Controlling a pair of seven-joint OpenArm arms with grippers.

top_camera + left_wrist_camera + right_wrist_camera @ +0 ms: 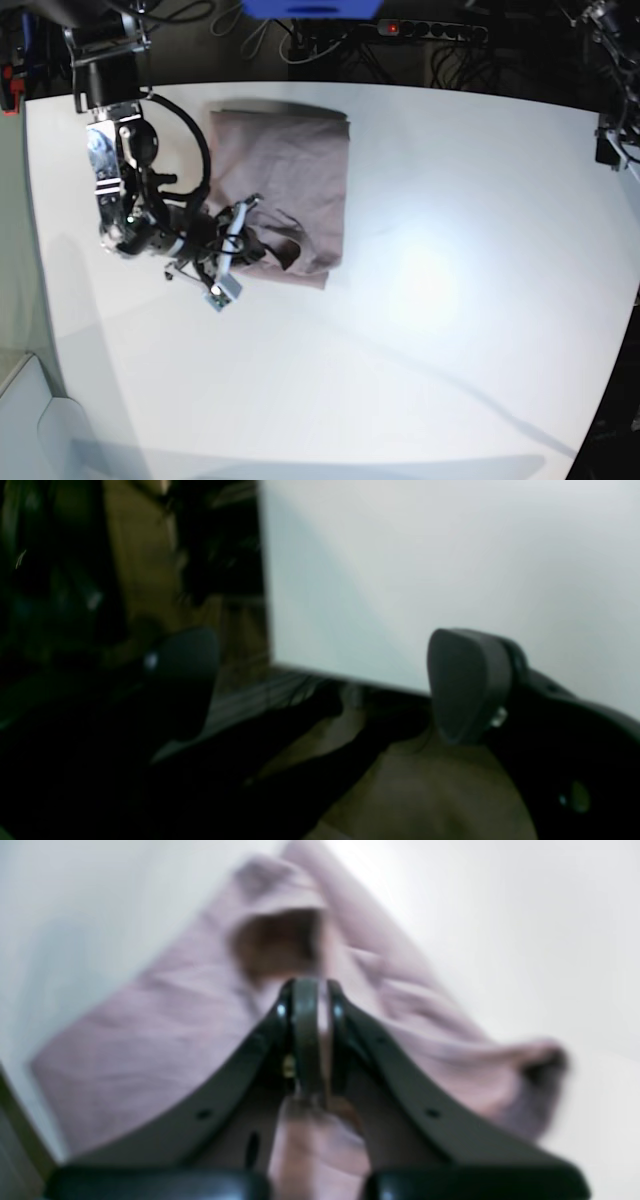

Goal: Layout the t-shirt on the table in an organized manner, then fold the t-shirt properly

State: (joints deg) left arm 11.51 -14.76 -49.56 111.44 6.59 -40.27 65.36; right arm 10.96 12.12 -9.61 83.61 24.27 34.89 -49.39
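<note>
Mauve cotton fills the right wrist view: one t-shirt, soft and limp, and the right gripper has its jaws pressed together on nothing above that cloth, which lies on the table below the fingers. Ahead of the fingertips the fabric fans out across the table in a rough wedge, with a dark pocket of fold just beyond the tips and a loose, rumpled end off to one side.

From the base view the t-shirt lies partly doubled over, its flat part stretching away from the right gripper toward the far edge of the table, its crumpled part below the jaws.

I judge the shirt light and floppy, not slippery, not fragile. It will sag and drag instead of holding a shape, so a grip on a seam, hem or shoulder edge looks better than a mid-panel pinch.

The left gripper stands wide open and holds nothing, well away from the cloth, at the table's edge.

One shirt, one table, two grippers.
</note>
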